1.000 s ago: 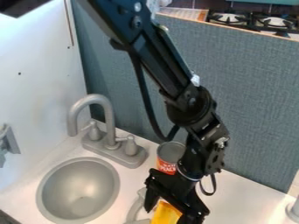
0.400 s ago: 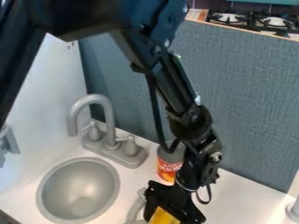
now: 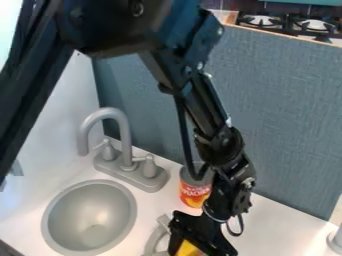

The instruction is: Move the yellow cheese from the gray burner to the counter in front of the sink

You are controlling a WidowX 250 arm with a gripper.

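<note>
The gripper (image 3: 200,242) hangs low at the bottom edge of the camera view, right of the sink, over the white counter. A yellow thing (image 3: 188,249) shows directly below it, partly covered by it and cut off by the lower edge; whether it is held cannot be told. Close to the gripper's left side lies a grey curved piece (image 3: 155,240), also cut off at the bottom. Behind the gripper a can (image 3: 194,192) with a red and orange label stands upright, its right side partly hidden by the arm.
To the left is the round grey sink basin (image 3: 90,215), with a grey faucet (image 3: 120,131) and two handles behind it. A blue-grey wall panel (image 3: 287,120) borders the counter (image 3: 280,225) at the back. A pale grey object (image 3: 335,241) stands at the right edge.
The upper arm has swung into the upper left, covering more of the view. The gripper has shifted slightly, and less of the yellow thing is visible. More of the can's label shows.
</note>
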